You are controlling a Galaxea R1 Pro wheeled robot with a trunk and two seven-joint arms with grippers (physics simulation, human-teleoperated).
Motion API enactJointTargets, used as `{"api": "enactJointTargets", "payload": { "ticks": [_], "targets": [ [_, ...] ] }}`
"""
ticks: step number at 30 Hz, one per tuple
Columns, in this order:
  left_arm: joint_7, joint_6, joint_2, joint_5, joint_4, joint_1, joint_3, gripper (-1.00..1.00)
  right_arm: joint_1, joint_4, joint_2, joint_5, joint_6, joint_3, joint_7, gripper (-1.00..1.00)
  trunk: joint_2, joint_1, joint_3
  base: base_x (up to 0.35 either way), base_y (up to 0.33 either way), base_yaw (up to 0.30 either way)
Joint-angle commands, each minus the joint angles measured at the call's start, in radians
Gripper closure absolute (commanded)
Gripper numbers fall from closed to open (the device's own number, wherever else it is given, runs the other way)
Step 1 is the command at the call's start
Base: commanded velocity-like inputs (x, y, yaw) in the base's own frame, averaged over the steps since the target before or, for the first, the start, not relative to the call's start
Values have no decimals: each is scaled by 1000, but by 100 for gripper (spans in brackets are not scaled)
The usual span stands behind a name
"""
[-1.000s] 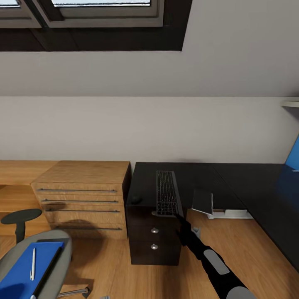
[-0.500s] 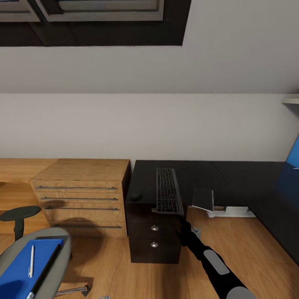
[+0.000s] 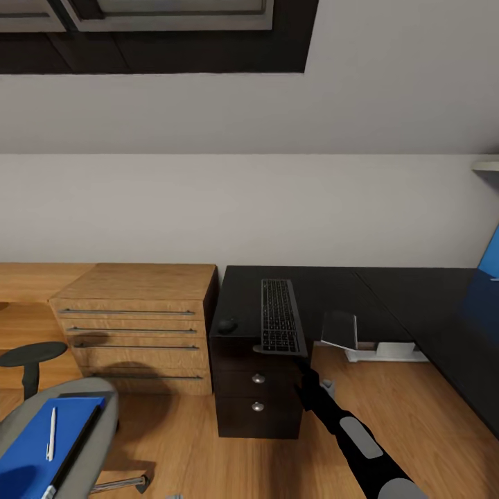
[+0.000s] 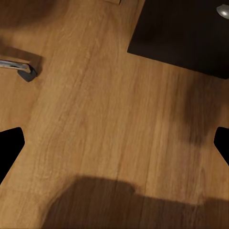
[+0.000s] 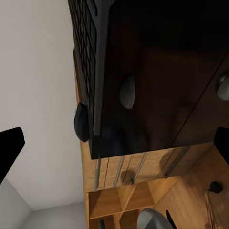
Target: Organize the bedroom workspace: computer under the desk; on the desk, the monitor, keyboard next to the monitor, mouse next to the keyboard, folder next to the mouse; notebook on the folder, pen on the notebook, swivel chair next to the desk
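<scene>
Head camera has tilted slightly downward since a second ago. The keyboard [image 3: 279, 325] now overhangs the front edge of the desk [image 3: 333, 291] about as much as before.

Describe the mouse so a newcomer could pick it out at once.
Find the black-topped desk against the pale wall, then its end beside the wooden drawer cabinet. Above the black drawer unit lies a long keyboard. The mouse sits apart from it on the cabinet side, near the front edge: a small rounded black lump, unlike the flat, key-covered keyboard.
</scene>
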Motion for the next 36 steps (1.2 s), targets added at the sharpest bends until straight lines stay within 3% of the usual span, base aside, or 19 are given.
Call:
{"api": "enactJointTargets", "payload": {
  "ticks": [1,36],
  "targets": [
    [7,-3,2,9,-2,-1,-5,-100,-1,0,0,-9,3,2,1,-100,0,0,-1,0,0,0],
    [8,-6,2,9,1,-1,-2,-100,0,0,-1,-8,2,0,1,-100,0,0,-1,107,0,0]
  ]
}}
